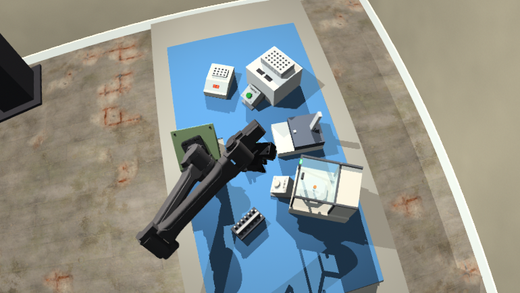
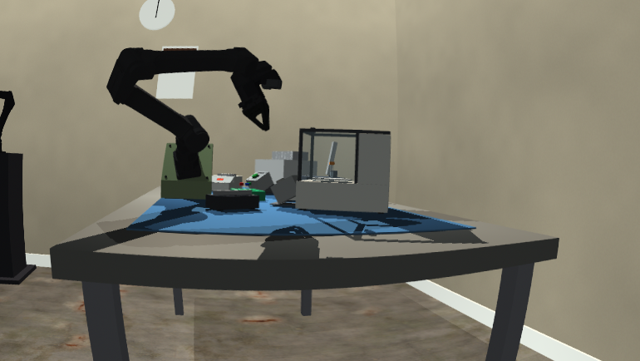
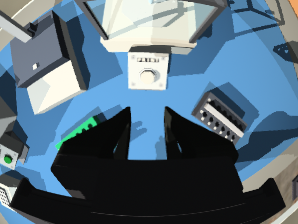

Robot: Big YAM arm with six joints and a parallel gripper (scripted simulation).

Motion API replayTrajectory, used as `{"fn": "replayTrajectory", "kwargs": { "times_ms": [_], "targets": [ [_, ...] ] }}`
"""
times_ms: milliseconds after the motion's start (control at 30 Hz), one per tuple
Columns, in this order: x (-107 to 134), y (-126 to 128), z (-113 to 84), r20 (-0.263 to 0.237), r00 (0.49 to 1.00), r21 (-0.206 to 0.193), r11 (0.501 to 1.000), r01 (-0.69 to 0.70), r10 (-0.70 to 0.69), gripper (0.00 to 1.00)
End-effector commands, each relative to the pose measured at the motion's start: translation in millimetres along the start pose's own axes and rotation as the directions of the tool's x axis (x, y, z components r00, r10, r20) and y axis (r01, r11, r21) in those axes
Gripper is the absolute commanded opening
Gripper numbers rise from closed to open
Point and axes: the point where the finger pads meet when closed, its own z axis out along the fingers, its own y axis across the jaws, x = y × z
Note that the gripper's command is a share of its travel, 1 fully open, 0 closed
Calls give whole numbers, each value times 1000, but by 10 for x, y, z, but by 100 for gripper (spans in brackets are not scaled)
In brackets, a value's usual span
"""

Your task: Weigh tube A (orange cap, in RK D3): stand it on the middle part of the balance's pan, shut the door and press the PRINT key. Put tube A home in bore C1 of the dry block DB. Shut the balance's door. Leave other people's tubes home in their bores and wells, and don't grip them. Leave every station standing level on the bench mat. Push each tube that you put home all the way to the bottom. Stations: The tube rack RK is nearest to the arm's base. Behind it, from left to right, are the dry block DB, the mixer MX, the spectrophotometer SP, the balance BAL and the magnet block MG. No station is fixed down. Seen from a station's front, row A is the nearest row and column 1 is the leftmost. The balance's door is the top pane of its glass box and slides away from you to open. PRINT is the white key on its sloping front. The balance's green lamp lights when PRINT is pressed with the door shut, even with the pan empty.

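The balance (image 1: 348, 187) (image 2: 342, 196) has its glass door (image 1: 322, 168) shut over the box. Its green lamp (image 1: 300, 161) is lit. The orange cap of tube A (image 1: 315, 186) (image 2: 332, 163) shows through the glass; the tube stands on the pan. The white PRINT key (image 1: 277, 183) (image 3: 148, 76) is on the balance's front. My gripper (image 1: 268, 161) (image 2: 264, 127) (image 3: 147, 112) is partly open and empty, high above the mat in front of the balance. The dry block (image 1: 214, 91) (image 2: 227, 182) is at the far left; no orange cap shows in it.
The green tube rack (image 2: 258, 194) (image 3: 80, 132) is hidden under the arm in the top view. The magnet block (image 1: 248, 223) (image 3: 220, 117) is right of the gripper. The spectrophotometer (image 1: 305, 132) (image 3: 42, 50) has its lid raised. The mixer (image 1: 274, 85) stands behind the dry block's right.
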Motion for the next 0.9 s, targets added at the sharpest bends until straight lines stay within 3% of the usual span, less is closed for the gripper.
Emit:
{"fn": "replayTrajectory", "kwargs": {
  "times_ms": [0, 667, 867],
  "targets": [
    [-244, -16, -148, 17, 998, -11, 998, -61, 62, 30],
    [-372, -5, -418, 11, 998, -15, 998, -61, 61, 30],
    [-370, -35, -385, 1, 998, -3, 998, -69, 69, 30]
  ]
}}
